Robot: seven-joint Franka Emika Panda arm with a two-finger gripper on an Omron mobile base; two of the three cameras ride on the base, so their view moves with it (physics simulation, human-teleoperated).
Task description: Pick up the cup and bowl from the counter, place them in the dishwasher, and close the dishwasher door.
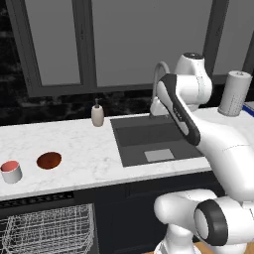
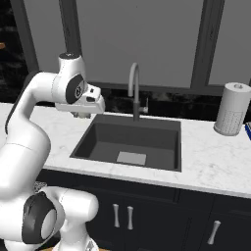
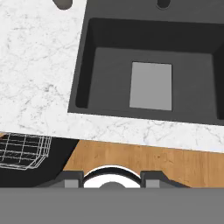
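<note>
Short grey-white cup [image 1: 11,171] with red-pink interior beside shallow reddish-brown bowl [image 1: 49,160]; gripper [image 3: 112,175] raised over dark sink [image 2: 128,142], jaws apart, empty

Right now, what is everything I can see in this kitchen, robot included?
Short grey-white cup with red inside: one, far left of the counter.
Shallow reddish-brown bowl: one, right of the cup, apart from it.
White marble counter: one, over black cabinets.
Beige soap dispenser bottle: one, left of the sink, at the back.
Dark grey sink: one, set in the counter.
Grey curved tap: one, behind the sink.
White cylinder roll: one, far right.
White wire rack: one, in the open dishwasher below the cup.
White robot arm: one; its pincer is above the sink's front edge and holds nothing.
</note>
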